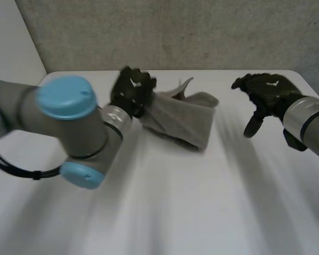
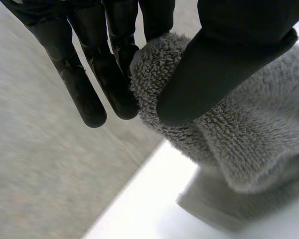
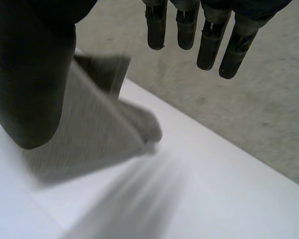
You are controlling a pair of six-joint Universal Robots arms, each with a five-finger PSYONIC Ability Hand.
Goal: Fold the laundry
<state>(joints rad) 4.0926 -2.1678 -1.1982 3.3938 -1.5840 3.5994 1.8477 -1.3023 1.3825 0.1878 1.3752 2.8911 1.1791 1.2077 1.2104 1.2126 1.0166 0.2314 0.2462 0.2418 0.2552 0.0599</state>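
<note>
The grey terry towel [image 1: 183,119] hangs in the air over the far middle of the white table [image 1: 202,212]; the left hand [image 1: 132,90] holds its left edge, the cloth pinched between its thumb and fingers [image 2: 114,89]. The right hand [image 1: 266,90] hovers over the table's far right part, well apart from the towel; its fingers [image 3: 209,45] hang straight and spread away from the thumb, holding nothing.
</note>
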